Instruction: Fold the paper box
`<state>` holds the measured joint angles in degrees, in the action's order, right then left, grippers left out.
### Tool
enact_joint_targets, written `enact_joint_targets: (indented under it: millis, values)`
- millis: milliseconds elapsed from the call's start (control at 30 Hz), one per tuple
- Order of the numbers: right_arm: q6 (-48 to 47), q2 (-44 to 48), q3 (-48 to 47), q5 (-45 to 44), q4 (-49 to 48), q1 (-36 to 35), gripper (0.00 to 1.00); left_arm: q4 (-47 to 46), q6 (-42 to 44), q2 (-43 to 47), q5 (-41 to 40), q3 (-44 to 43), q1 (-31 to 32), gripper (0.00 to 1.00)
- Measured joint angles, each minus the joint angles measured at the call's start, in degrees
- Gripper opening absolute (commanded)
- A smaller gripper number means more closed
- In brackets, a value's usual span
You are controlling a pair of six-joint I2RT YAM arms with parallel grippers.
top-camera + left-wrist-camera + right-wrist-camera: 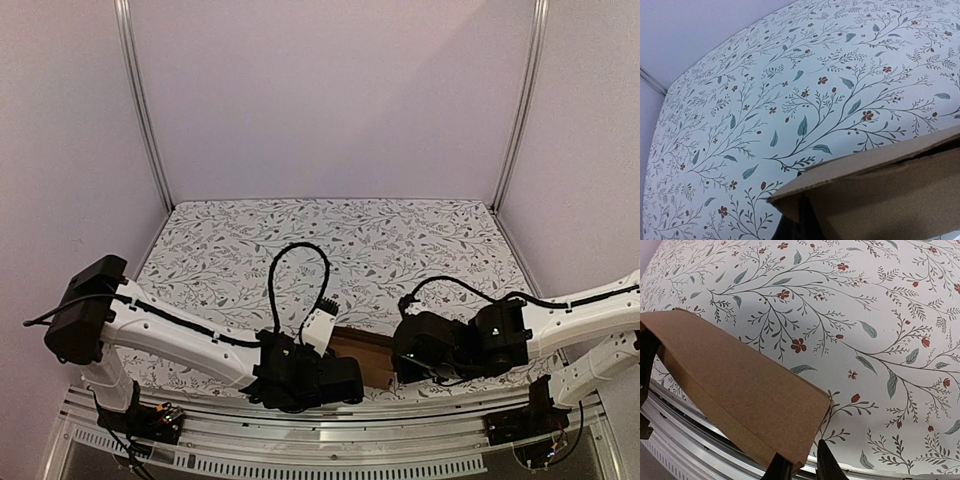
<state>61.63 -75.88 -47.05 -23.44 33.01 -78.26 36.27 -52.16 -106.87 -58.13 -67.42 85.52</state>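
The paper box (362,352) is plain brown cardboard, partly folded, held between the two arms at the table's near edge. My left gripper (345,378) is at its left end. In the left wrist view the box (880,195) fills the lower right, and both dark fingers show under a folded flap. My right gripper (402,362) is at its right end. In the right wrist view my gripper (804,465) is slightly open around the lower corner of the box (735,385), which hangs over the rail.
The table carries a white cloth (330,250) printed with leaves and red flowers. An aluminium rail (685,432) runs along the near edge. White walls and two metal posts (145,110) enclose the back and sides.
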Motion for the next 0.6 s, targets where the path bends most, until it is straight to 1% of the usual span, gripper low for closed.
enact_joint_targets:
  millis: [100, 300, 367, 467, 533, 600]
  values:
    - [0.26, 0.28, -0.15, -0.09, 0.98, -0.22, 0.24, 0.48, -0.26, -0.02, 0.2, -0.26, 0.04, 0.0]
    - [0.07, 2.05, -0.44, -0.37, 3.43, -0.72, 0.26, 0.9, -0.98, -0.44, 0.98, -1.25, 0.61, 0.0]
    - [-0.2, 3.17, -1.03, -0.68, 4.28, -0.87, 0.3, 0.83, -1.11, -0.52, 1.31, -1.57, 1.05, 0.0]
    - [-0.96, 4.79, -3.04, -1.84, 5.57, -0.9, 0.31, 0.85, -1.11, -0.79, 1.57, -2.01, 1.27, 0.0]
    - [-1.53, 5.6, -4.2, -2.64, 6.6, -0.92, 0.38, 0.96, -1.11, -0.87, 1.53, -2.08, 1.27, 0.0]
    - [-2.16, 6.03, -5.18, -3.74, 7.52, -0.92, 0.4, 0.94, -1.09, -1.01, 1.57, -2.29, 1.27, 0.0]
